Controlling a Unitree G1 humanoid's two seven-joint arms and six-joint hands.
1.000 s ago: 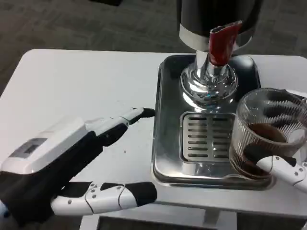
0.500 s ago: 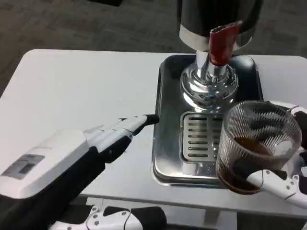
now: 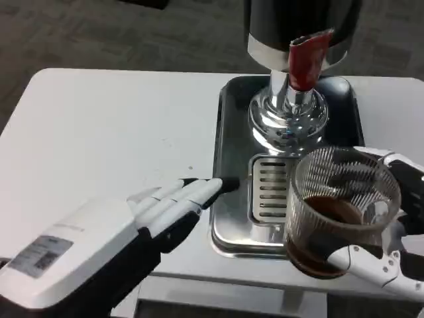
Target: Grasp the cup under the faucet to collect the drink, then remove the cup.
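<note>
Right hand (image 3: 391,232) grips the ribbed clear cup (image 3: 341,209), fingers wrapped round its far side and the thumb on its near side; dark drink fills the bottom of the cup. Cup is held over the front right corner of the metal drip tray (image 3: 232,165), partly covering the slotted grate (image 3: 268,189), in front of the dispenser (image 3: 298,40) with its red faucet handle (image 3: 307,58). Left hand (image 3: 132,232) is over the white table (image 3: 112,126) near its front edge, fingers straight and together, holding nothing, fingertips at the tray's left rim.
</note>
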